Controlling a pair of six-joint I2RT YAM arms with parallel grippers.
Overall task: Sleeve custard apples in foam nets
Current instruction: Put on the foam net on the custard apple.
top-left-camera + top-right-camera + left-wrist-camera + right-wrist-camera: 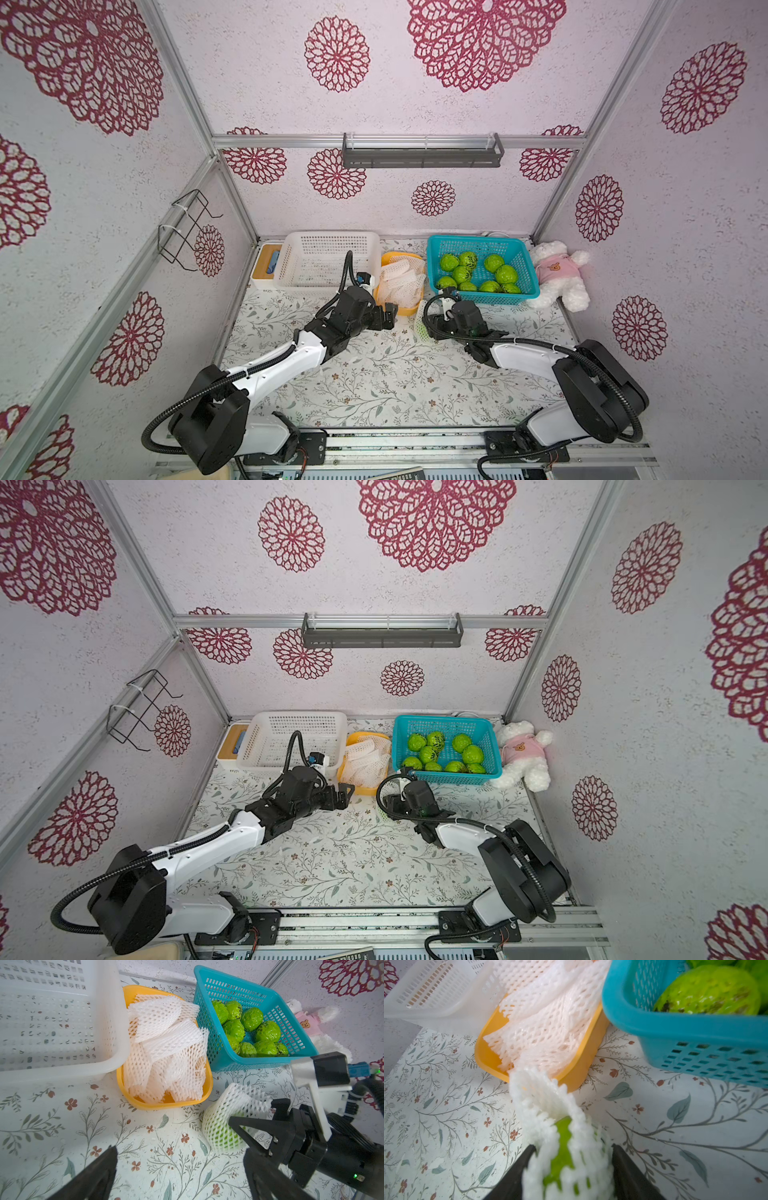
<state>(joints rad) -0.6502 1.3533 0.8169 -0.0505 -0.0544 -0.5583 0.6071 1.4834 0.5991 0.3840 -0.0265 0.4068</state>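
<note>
Left wrist view: my left gripper hangs wide and empty, with the yellow plastic tray of spare white foam mesh nets just ahead of it. My right gripper brackets a bumpy green custard apple already inside its white foam net sleeve. I cannot tell whether the jaws are pinching it. I judge the sleeving nearly done; next, the loose end needs tugging over.

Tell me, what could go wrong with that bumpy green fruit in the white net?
The white foam mesh net gapes loose at one end of the bumpy green custard apple, so the fruit might slip out when lifted. The right gripper flanks a round fruit, which could roll away.
</note>
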